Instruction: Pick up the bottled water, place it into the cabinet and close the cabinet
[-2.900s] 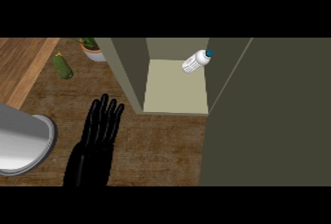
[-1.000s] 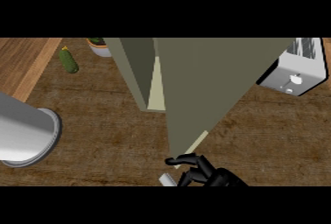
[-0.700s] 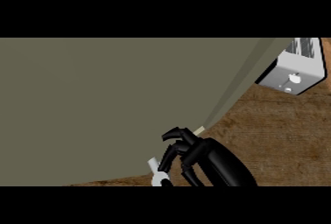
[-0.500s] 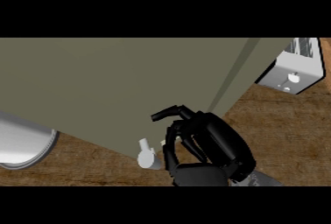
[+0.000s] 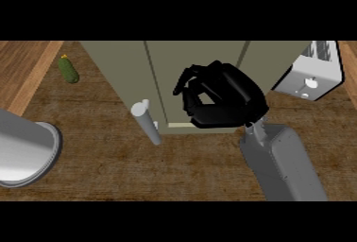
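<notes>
The olive cabinet [image 5: 202, 56] stands at the back of the counter with its door swung in against the front; a thin pale lip shows along the door's lower edge. A grey bar handle [image 5: 147, 122] sticks out at the door's lower left. My right hand [image 5: 222, 97] lies against the door face just right of the handle, fingers curled and holding nothing. The bottled water does not show; the door hides the inside of the cabinet. My left hand is out of the picture.
A white toaster [image 5: 312, 72] stands right of the cabinet. A green cucumber [image 5: 68, 70] lies at the back left, beside a light wood strip. A large grey metal pot [image 5: 21, 151] sits at the left edge. The brown wood counter [image 5: 140, 170] runs in front.
The cabinet door has swung from wide open to nearly flush with the front. My right hand rose from the door's edge onto its face. The bottle, seen inside earlier, is now hidden.
</notes>
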